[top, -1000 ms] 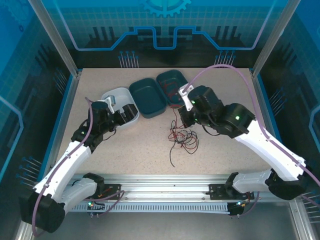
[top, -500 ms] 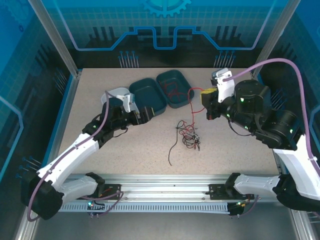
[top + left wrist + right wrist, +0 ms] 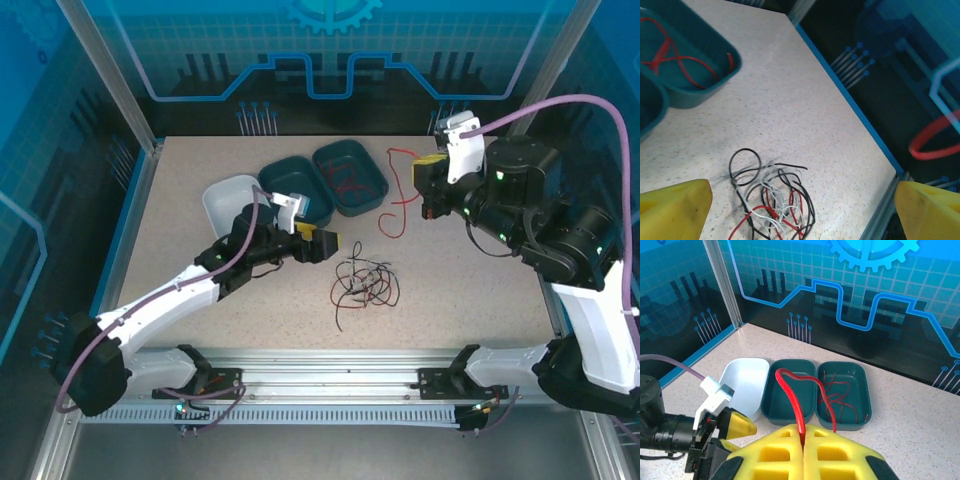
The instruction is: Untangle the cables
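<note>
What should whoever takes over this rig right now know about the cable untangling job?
Now: left end effector open, holding nothing, hovering beside the tangle of black, red and white cables on the table.
The right end effector is shut on one red cable, held above the table, apart from the tangle, beside the teal tray.
Done: some red cables lie in that tray.
Left: place the held cable, then separate the tangle.
</note>
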